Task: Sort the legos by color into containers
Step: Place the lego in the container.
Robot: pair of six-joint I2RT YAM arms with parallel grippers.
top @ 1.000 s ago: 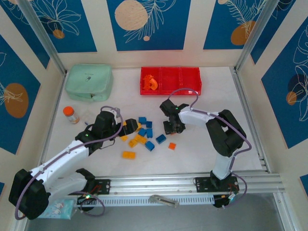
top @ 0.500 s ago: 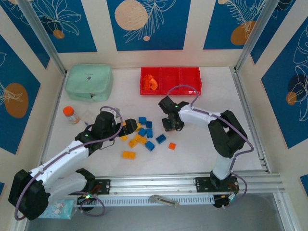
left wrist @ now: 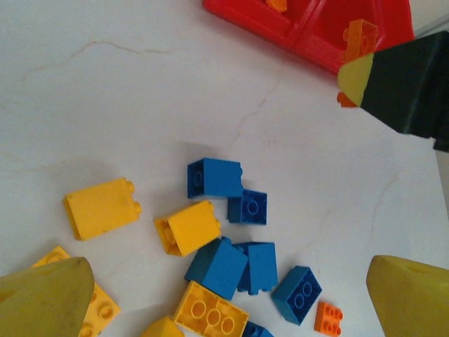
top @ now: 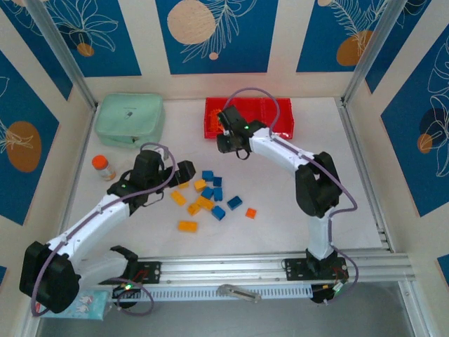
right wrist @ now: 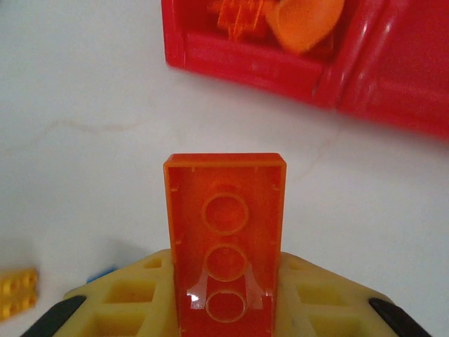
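Note:
My right gripper (right wrist: 224, 281) is shut on a long orange lego (right wrist: 224, 210), held with its hollow underside facing the camera. It hangs just in front of the left bin of the red containers (right wrist: 393, 63), where orange pieces (right wrist: 302, 21) lie. From above, the right gripper (top: 228, 142) is at the front left corner of the containers (top: 277, 116). My left gripper (left wrist: 226, 281) stands open over the loose legos, blue (left wrist: 214, 179) and yellow (left wrist: 102, 208), with a small orange one (left wrist: 327, 317) nearby. In the top view the left gripper (top: 184, 171) is at the pile's left edge (top: 210, 193).
A mint green pouch (top: 130, 119) lies at the back left and an orange-capped bottle (top: 104, 167) stands left of my left arm. A yellow brick (top: 187, 226) lies in front of the pile and a small orange one (top: 250, 213) at its right. An aluminium rail (top: 280, 267) runs along the near edge.
The right gripper closed on the orange lego at the pile's right side, lifted it and carried it back and left to the containers. The left gripper shifted slightly toward the back.

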